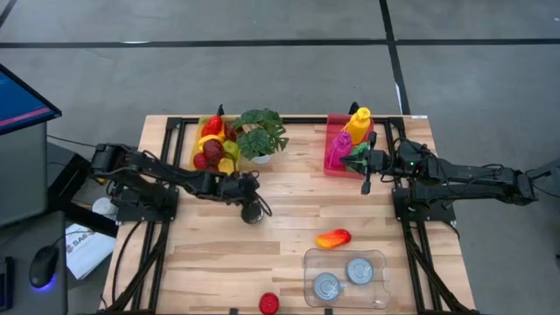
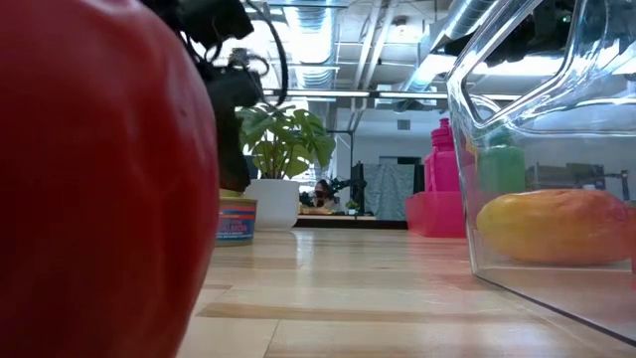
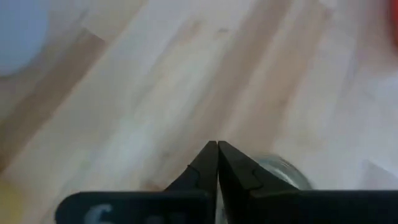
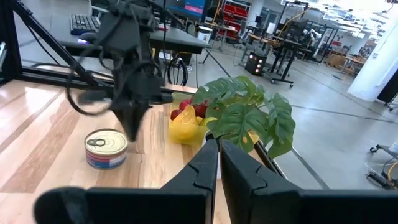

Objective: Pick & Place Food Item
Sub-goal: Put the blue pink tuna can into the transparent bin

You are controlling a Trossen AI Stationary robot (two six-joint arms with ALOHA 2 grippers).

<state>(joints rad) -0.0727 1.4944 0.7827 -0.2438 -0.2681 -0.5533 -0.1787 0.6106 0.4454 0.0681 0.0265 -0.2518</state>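
Observation:
My left gripper (image 1: 252,208) (image 3: 217,147) is shut and points down, close over a small tin can (image 1: 254,216) (image 4: 106,149) standing upright mid-table. The right wrist view shows that gripper (image 4: 132,135) just beside the can's far rim. My right gripper (image 1: 366,184) (image 4: 219,147) is shut and hangs above the table in front of the pink bin (image 1: 343,149). An orange-red mango-like food item (image 1: 333,238) (image 2: 555,227) lies on the wood. A red tomato (image 1: 269,303) (image 2: 99,179) sits at the near edge. My left gripper's shut fingertips (image 4: 132,138) come from above, pointing down, at the rim of the can (image 3: 283,169). I cannot tell whether they touch it. The can stands flat on the table.
A clear plastic container (image 1: 308,262) (image 2: 517,60) near the front edge holds two cans. A potted plant (image 1: 260,133) and a yellow tray of fruit (image 1: 214,144) stand at the far edge, with bottles in the pink bin. Bare wood lies between can and mango.

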